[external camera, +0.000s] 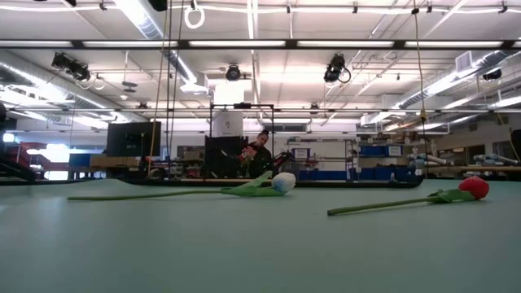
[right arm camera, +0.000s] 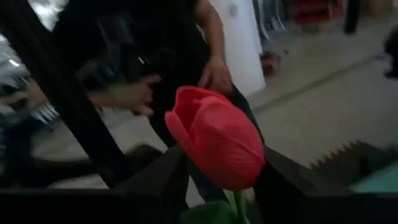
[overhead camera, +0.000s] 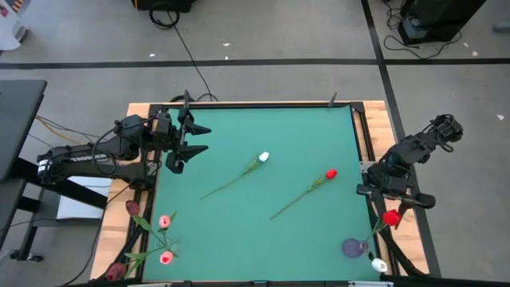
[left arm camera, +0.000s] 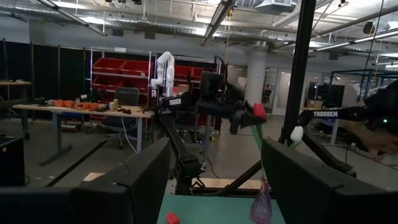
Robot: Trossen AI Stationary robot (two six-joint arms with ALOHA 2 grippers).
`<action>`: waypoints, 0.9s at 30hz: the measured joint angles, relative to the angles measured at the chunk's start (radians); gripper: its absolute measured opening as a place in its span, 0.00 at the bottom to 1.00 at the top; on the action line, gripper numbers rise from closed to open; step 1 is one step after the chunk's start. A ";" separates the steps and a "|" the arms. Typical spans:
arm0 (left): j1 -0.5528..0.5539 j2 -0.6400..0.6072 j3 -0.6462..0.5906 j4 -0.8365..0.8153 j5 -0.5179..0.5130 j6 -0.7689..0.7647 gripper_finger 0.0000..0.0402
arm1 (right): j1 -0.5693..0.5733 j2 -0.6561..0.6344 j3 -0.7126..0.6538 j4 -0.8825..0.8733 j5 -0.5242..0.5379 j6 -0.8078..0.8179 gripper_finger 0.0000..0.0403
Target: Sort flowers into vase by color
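A white tulip (overhead camera: 264,157) and a red tulip (overhead camera: 331,173) lie flat on the green table, also in the low view (external camera: 283,182) (external camera: 474,188). My right gripper (overhead camera: 392,204) is open at the table's right edge. Another red tulip's head (right arm camera: 214,146) stands just past its fingertips. That tulip's stem runs down into a purple vase (overhead camera: 355,248), which also holds a white tulip (overhead camera: 378,265). My left gripper (overhead camera: 191,140) is open and empty at the far left. Two pink tulips (overhead camera: 164,222) and two dark red ones (overhead camera: 131,207) stand in a vase at the near left. My right gripper has its fingers (right arm camera: 155,186) on either side of the red tulip's stem (right arm camera: 236,210), just below the head. I cannot tell whether they touch it. The tulip stands upright with its stem in the purple vase.
The wooden table frame (overhead camera: 374,131) runs beside the right arm. A person stands beyond the table's right side, hands (right arm camera: 211,74) close behind the held-up tulip. The green mat between the two lying tulips and the near edge is bare.
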 joint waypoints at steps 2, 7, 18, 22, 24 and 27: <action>0.000 0.000 0.000 0.000 0.000 0.000 0.64 | 0.000 -0.001 0.000 0.094 -0.034 0.058 0.44; 0.000 0.000 0.000 0.000 0.000 0.000 0.64 | -0.005 -0.003 0.001 0.378 -0.083 0.190 0.45; 0.000 0.000 0.000 0.000 0.000 0.000 0.64 | -0.001 0.046 0.000 -0.040 -0.031 0.080 0.45; 0.000 0.000 0.000 0.000 0.000 0.000 0.64 | -0.001 0.066 0.000 -0.043 -0.059 0.151 0.45; 0.000 0.000 0.000 0.000 0.000 0.000 0.64 | -0.001 0.070 0.000 0.004 -0.071 0.240 0.45; 0.000 0.000 0.000 0.000 0.000 0.000 0.64 | -0.005 0.070 0.000 0.119 -0.074 0.457 0.45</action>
